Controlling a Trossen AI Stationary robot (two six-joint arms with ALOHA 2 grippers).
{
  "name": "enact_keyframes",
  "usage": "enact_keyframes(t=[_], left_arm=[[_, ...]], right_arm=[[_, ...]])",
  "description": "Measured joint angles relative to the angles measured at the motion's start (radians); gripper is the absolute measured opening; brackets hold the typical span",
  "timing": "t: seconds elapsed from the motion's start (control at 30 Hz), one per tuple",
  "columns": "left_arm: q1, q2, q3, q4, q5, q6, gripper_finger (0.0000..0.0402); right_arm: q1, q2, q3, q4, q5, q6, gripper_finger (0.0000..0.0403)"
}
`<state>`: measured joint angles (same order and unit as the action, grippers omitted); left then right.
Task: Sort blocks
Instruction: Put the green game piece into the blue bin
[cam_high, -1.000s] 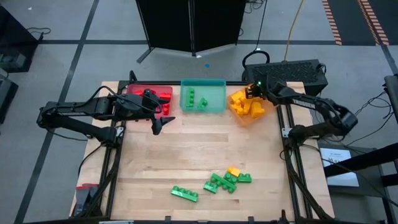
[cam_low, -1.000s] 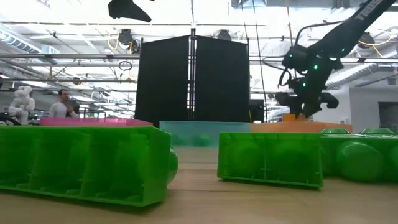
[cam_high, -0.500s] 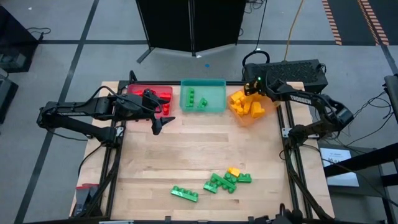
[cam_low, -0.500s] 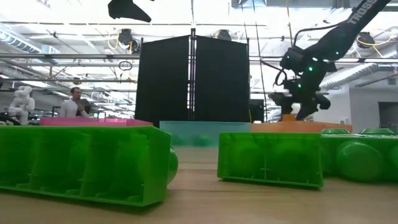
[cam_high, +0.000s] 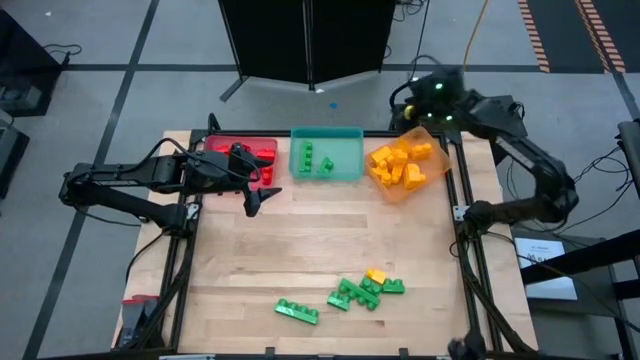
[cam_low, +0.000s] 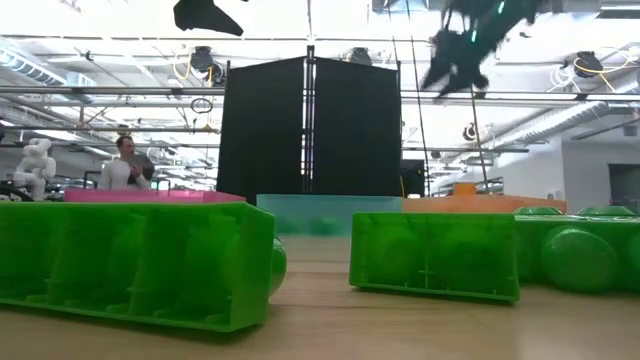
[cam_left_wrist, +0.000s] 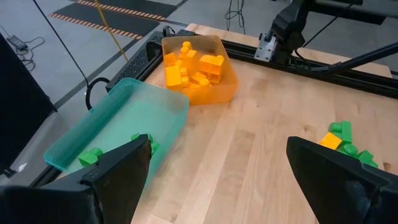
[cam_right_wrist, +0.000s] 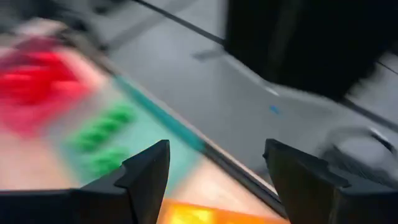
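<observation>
R gripper raised past orange tray w/ yellow blocks, jaws apart, empty. L gripper by red tray, jaws wide, empty.

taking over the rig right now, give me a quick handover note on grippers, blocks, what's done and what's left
Right gripper: jaws open, empty, raised over the table's far right corner beside the orange tray.
Left gripper: jaws open, empty, waiting by the red tray.
Done: yellow blocks piled in the orange tray, red blocks in the red tray, two green blocks in the teal tray.
Left: near the table's front edge, a loose cluster of green blocks with one yellow block, plus a long green block apart from it.
</observation>
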<state>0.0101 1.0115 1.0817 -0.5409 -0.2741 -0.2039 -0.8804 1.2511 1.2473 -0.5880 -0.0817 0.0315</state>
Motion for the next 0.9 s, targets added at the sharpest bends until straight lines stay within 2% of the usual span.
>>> enact_keyframes(t=[0.1,0.17,0.4,0.57,0.7,0.9], left_arm=[[0.000,0.000,0.000,0.000,0.000,0.000,0.0373],[0.000,0.000,0.000,0.000,0.000,0.000,0.0373],[0.000,0.000,0.000,0.002,0.000,0.004,0.0373],[0.000,-0.009,0.000,0.016,0.024,0.009,0.0373],[-0.008,-0.033,0.000,0.016,0.034,0.008,0.0373],[-0.029,-0.077,0.001,-0.003,0.033,0.003,0.0373]], right_arm=[[0.043,-0.041,0.104,-0.097,-0.123,-0.039,0.0256],[0.089,-0.069,0.145,-0.161,-0.166,-0.068,0.0256],[0.353,-0.168,0.164,-0.400,-0.189,-0.082,0.0256],[0.572,-0.203,0.163,-0.514,-0.177,0.073,0.0256],[0.771,-0.208,0.145,-0.580,-0.075,0.226,0.0252],[1.067,-0.210,-0.029,-0.507,-0.005,0.482,0.0233]])
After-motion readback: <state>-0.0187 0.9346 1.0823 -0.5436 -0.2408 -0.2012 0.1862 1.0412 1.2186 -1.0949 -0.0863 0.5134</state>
